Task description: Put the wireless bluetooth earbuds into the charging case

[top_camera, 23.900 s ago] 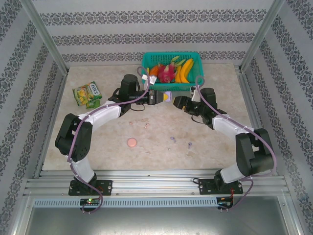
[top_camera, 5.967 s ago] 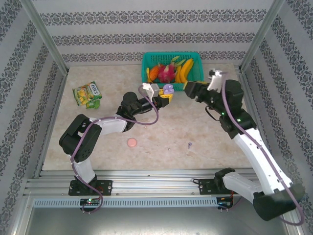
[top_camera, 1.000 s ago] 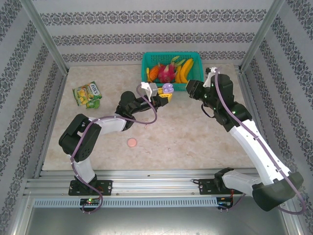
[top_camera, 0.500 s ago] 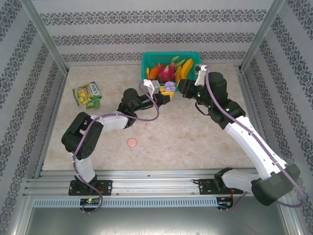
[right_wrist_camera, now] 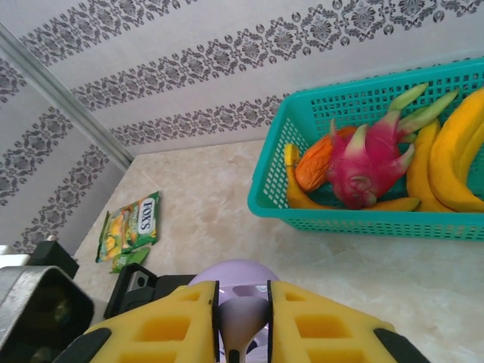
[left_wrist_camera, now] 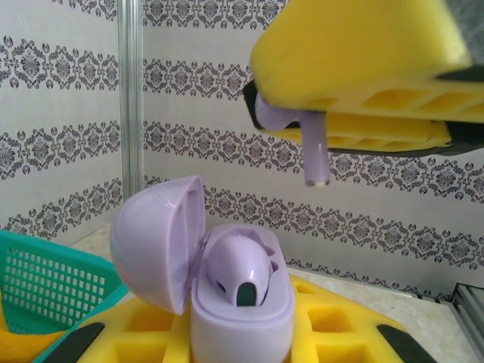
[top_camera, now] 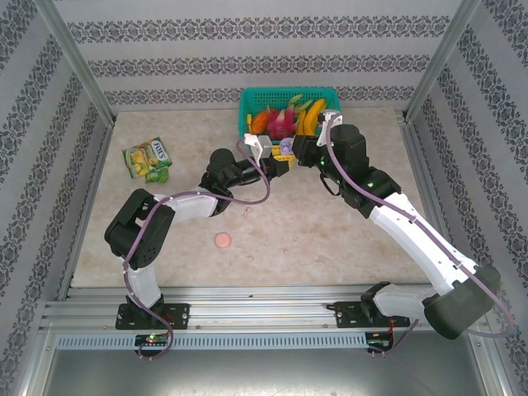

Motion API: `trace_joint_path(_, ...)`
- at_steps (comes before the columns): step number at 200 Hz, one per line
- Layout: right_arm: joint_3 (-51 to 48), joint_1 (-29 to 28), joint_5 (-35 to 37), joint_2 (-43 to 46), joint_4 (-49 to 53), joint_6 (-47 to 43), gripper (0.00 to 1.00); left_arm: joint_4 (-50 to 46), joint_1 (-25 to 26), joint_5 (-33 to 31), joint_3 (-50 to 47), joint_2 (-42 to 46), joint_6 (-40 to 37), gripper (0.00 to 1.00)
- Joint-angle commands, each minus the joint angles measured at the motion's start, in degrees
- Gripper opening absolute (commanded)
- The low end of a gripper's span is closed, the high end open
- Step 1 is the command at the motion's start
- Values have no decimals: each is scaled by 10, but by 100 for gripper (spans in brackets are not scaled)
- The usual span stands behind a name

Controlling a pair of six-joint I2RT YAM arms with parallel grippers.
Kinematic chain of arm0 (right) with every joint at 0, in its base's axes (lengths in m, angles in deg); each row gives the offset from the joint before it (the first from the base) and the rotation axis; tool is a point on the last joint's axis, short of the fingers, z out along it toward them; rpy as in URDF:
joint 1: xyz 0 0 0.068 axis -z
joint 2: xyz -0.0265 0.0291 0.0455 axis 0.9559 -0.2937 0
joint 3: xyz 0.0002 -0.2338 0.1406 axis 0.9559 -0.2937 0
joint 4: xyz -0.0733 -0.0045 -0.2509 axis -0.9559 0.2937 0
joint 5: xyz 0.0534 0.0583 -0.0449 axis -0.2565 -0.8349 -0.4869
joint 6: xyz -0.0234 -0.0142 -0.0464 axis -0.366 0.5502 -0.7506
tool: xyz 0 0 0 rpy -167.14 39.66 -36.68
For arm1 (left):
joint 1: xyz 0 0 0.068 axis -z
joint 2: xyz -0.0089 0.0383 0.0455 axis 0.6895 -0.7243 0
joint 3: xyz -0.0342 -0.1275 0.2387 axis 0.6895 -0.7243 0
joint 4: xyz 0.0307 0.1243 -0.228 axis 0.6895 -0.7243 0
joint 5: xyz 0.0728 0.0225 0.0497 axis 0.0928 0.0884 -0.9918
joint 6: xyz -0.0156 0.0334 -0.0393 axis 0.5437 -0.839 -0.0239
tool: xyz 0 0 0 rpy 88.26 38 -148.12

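Earbud update from us: the right pincer [right_wrist_camera: 243,306] is grasping a lilac earbud [left_wrist_camera: 315,144]. The bulb is squeezed between its yellow fingers [left_wrist_camera: 363,53] and the stem hangs straight down out of them.

Just under that pincer is the purple case [left_wrist_camera: 240,318]. There's a gap between the stem tip and the case, and from the left wrist camera the stem looks a touch off to one side of the opening rather than dead centre. The left pincer [top_camera: 279,160] is clenched on the lower half of the case, with a yellow pad on either side of it. The lid [left_wrist_camera: 155,242] is flipped open and stands up on the side away from the hanging stem. Inside the case we can see a second earbud [left_wrist_camera: 240,268] sitting in its slot.

Looking down from above, the two pincers meet nearly tip to tip in the air. Right beyond them is the green basket [right_wrist_camera: 363,221], holding a dragon fruit [right_wrist_camera: 370,162] and bananas [right_wrist_camera: 457,144].

A pink disc [top_camera: 222,240] lies flat on the bench [top_camera: 346,239], well back from the left pincer toward the arm bases. A snack packet [top_camera: 148,158] sits far out past the left pincer's outer side. There's also a tiny pinkish bit below the left pincer, too small for us to tell what it is.
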Motion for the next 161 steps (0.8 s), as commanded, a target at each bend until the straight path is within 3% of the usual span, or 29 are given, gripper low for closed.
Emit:
trace_joint_path(1, 13, -9, 38, -4, -18, -16, 22, 1, 7, 11, 16, -2, 7, 0)
trace_joint_path(161, 13, -13, 32, -41, -32, -5, 21, 5, 7, 10, 15, -2, 7, 0)
